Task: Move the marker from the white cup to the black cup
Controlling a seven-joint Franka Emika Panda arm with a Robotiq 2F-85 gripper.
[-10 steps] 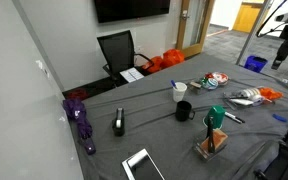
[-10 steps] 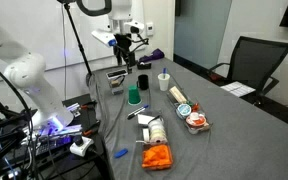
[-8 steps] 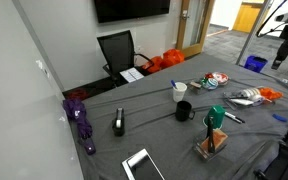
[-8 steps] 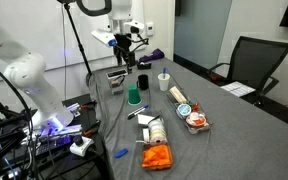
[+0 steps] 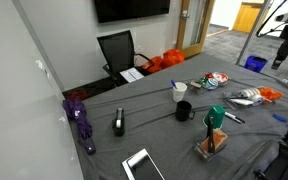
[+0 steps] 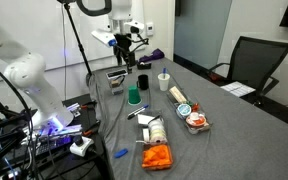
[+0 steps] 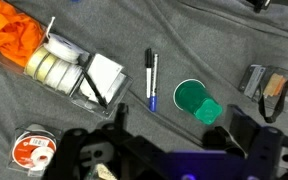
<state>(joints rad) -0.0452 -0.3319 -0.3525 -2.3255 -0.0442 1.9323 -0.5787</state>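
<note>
Your gripper hangs high over the worktop, jaws spread apart. Marker stands in the white cup mid-worktop, with the black cup just beside it.

No text, label, brand, number or sign is legible anywhere in these views; all print is too small.

Matt grey cloth covers the table; green cup looks smooth plastic; orange rag soft fabric.
</note>
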